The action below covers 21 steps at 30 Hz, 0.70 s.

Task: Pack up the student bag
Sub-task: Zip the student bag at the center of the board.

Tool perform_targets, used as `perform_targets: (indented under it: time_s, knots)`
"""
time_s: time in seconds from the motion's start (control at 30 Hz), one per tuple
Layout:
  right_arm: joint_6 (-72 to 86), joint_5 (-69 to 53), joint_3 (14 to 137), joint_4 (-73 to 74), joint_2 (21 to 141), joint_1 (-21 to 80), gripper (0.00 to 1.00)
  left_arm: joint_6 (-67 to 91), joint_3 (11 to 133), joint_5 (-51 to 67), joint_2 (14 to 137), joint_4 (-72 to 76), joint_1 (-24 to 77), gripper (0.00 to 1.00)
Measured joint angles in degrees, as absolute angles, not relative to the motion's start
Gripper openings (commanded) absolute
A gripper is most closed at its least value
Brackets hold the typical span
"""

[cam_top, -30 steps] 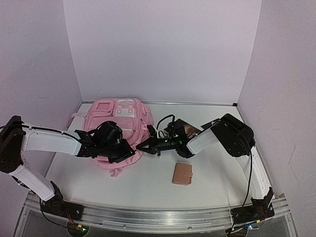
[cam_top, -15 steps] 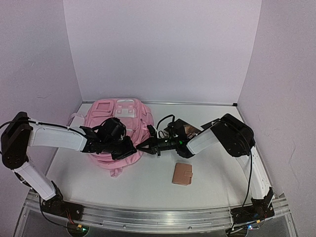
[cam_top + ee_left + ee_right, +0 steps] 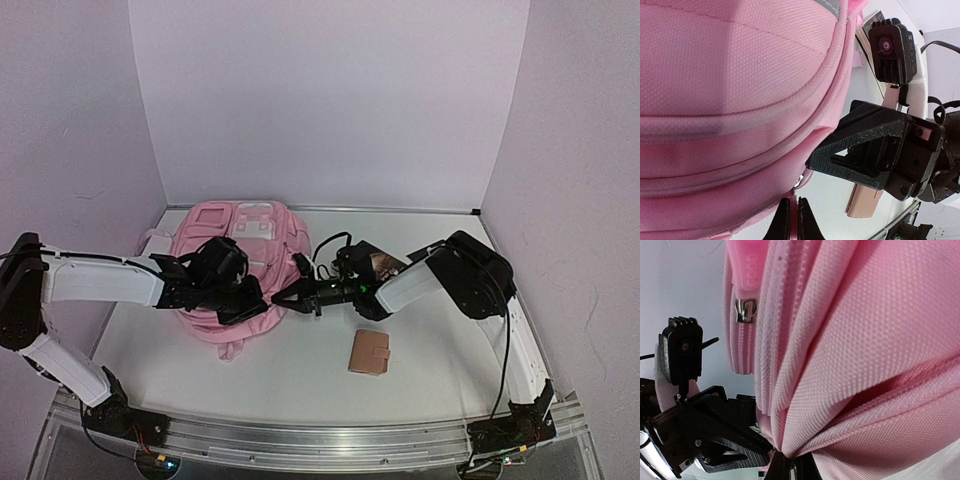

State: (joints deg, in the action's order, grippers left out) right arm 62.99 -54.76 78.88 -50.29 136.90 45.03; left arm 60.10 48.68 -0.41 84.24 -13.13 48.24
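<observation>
Lying on the table [image 3: 300,400]: student bag [image 3: 250,222], large, soft, pink, at the far left of the surface, front pockets facing up, lower end toward the near edge.
Left gripper [image 3: 262,302]: reaching in from the left, low across the bag's near right part; jaws closed to a sliver, fingertips [image 3: 781,225] set against the bag's seamed edge; cannot tell whether any fabric is caught between them.
Right gripper [image 3: 287,298]: reaching in from the right, low over the table; jaws narrow, pinching a fold of the bag's pink fabric at its near right edge, creases fanning out from the pinch in the right wrist view.
Gripper spacing: tips just beside each other at the same corner of the bag, pointing toward one another.
Zip pull [image 3: 746,310]: metal, hanging on a zip track along the bag's side, apart from the pinch.
Wallet [image 3: 369,352]: tan, flat on the table, near and right of the bag, apart from it.
Dark booklet [image 3: 378,262]: right of the bag, partly hidden by the right arm.
White item [image 3: 152,243]: small, just beside the bag's left side; too little showing to name.
</observation>
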Motion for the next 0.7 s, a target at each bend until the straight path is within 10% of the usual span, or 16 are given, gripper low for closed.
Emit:
perform_targets:
  time_s: [0.7]
  knots:
    - [55.56, -57.67, 83.27, -37.25, 136.92, 39.5, 0.0, 61.93, 47.86, -11.57, 74.42, -35.81, 50.22, 0.0]
